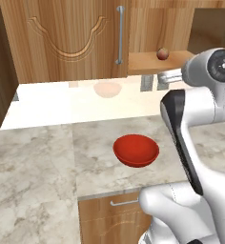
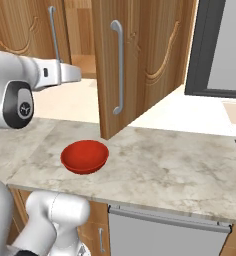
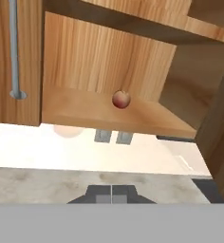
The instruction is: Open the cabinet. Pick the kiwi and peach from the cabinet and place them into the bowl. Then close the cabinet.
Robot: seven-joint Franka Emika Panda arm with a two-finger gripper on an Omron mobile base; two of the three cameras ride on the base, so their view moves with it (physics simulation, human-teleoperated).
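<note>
— Where is the peach (image 3: 121,98)?
— We see it sitting on the bottom shelf of the cabinet (image 1: 62,38), right door swung open (left one shut).
— And the bowl (image 1: 136,150)?
— On the counter (image 2: 180,165) below, nothing in it.
— Our gripper (image 3: 111,193)?
— Pinched shut, holding nothing, well apart from the peach.

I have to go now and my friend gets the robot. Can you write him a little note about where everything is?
Gripper: shut, holding nothing, pointing at the cabinet shelf.
Cabinet: right door open, left door shut.
Peach: on the shelf, untouched.
Bowl: on the counter, empty.
Kiwi: can't see it.
Done: cabinet opened.
Left: both fruits into the bowl, then close the door.
</note>
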